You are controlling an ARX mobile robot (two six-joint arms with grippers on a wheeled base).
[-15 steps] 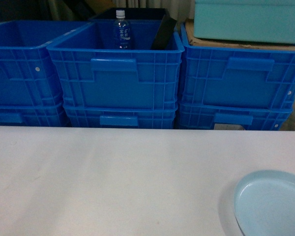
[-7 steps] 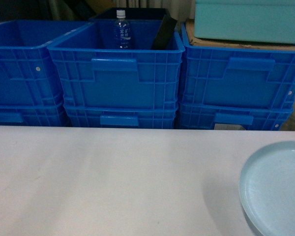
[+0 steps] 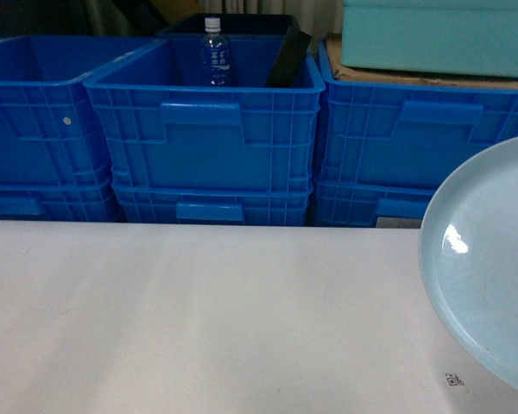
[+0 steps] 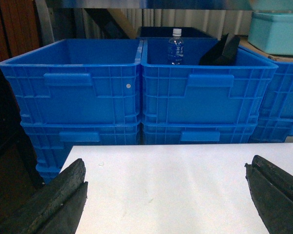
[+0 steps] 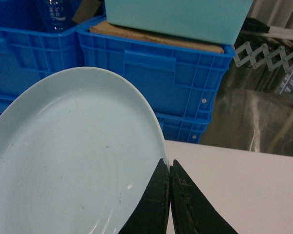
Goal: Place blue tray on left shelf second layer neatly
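Background: white table (image 3: 198, 319), blue crates (image 3: 207, 121) far.
Change: blue tray (image 3: 492, 267) risen off table, tilted, right side.
Right gripper (image 5: 169, 170): pinching tray rim.
Left gripper (image 4: 166, 195): wide, empty.
Meaning: lift done; shelf transfer pending.

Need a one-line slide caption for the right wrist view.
Right gripper shut on the rim of the blue tray, held above the white table before stacked blue crates.

My blue tray (image 3: 488, 285) was pale sky-blue — glossy, with one white glint. The crates (image 3: 205, 129) were royal blue, the table (image 3: 198, 319) white, my fingers (image 5: 158, 204) black.
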